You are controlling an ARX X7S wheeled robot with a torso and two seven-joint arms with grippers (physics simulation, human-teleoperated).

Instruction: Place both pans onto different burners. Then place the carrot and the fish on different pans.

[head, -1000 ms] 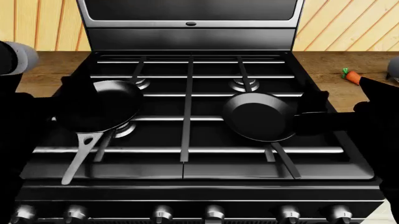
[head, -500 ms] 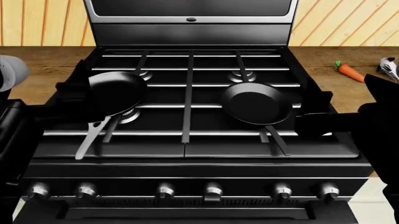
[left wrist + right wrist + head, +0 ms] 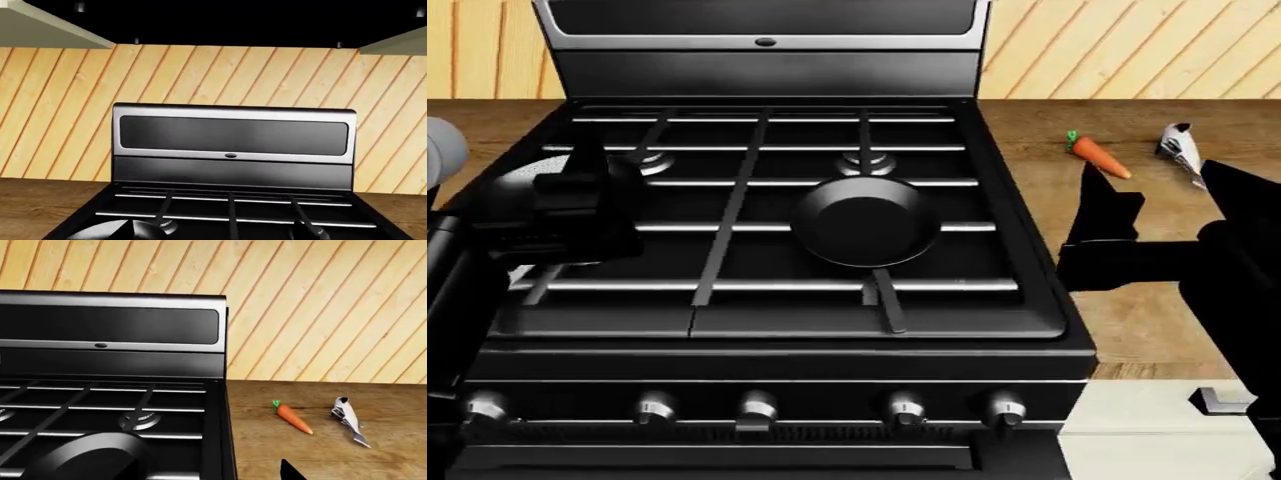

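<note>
The smaller pan sits on the stove's front right burner, its dark handle pointing at the front edge; it also shows in the right wrist view. The larger pan is hidden behind my left gripper in the head view; only part of its rim shows in the left wrist view. The carrot and the fish lie side by side on the wooden counter right of the stove. My right gripper hovers open over the counter by the stove's right edge, short of the carrot. Both grippers are empty.
The back burners are bare under the black grates. The stove's raised back panel stands behind them, with a plank wall beyond. A row of knobs runs along the stove's front. A white cabinet top shows at the front right.
The head view has swung to the right, so the stove sits further left and the carrot and fish show fully. My left gripper now covers the larger pan.
</note>
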